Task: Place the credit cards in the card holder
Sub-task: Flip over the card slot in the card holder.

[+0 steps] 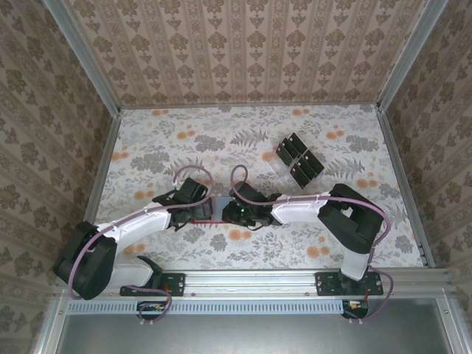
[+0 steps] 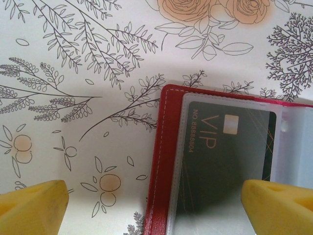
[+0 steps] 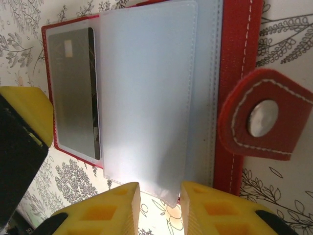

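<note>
The red card holder [image 2: 164,161] lies open on the table, and one black credit card [image 2: 225,161] marked VIP sits in its clear sleeve. My left gripper [image 2: 154,205] hangs open over the holder's left edge, one yellow finger on either side. In the right wrist view the holder [image 3: 239,58] shows its snap tab [image 3: 264,115], the sleeved card [image 3: 73,88] and an empty clear sleeve [image 3: 146,98]. My right gripper [image 3: 160,208] stands narrowly open at that sleeve's lower edge, whose corner reaches between the tips. Both grippers meet over the holder [image 1: 201,215] at the table's middle.
More black credit cards [image 1: 302,158] stand in a clear plastic tray [image 1: 279,164] at the back right of the floral table. Patterned walls close in the table on three sides. The left gripper's yellow finger [image 3: 24,112] shows beside the holder in the right wrist view.
</note>
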You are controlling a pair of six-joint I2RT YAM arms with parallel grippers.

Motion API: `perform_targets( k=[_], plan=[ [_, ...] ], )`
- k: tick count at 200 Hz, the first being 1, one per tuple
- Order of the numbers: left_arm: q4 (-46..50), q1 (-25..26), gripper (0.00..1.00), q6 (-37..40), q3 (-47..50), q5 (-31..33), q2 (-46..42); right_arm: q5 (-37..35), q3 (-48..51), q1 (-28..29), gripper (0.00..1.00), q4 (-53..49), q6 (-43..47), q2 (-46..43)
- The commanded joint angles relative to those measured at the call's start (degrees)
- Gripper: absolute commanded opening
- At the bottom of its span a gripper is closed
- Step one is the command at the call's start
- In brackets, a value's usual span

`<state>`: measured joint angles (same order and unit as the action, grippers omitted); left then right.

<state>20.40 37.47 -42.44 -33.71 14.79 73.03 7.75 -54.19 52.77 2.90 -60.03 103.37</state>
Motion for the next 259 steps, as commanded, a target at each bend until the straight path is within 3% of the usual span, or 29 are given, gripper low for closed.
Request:
perform_targets(
  k=[1,66,162,259],
  plan=[
    [-0.12,-0.08,1.0,1.17,0.58,-0.06,0.17,0.34,-1.8,0.25,0.3,-1.0,0.67,1.62],
    [-0.29,-0.24,1.0,1.15,0.69,-0.12,0.25,0.43,-1.49,0.01,0.26,-0.53,0.41,2.77],
    [-0.47,-0.21,1.0,1.17,0.95,-0.23,0.24,2.22,1.74,-1.33,0.13,6.89,-2.5,2.25],
    [-0.59,-0.25,1.0,1.12,0.93,-0.22,0.33,4.81,1.9,-1.74,0.23,13.34,-3.66,3.83]
  ],
)
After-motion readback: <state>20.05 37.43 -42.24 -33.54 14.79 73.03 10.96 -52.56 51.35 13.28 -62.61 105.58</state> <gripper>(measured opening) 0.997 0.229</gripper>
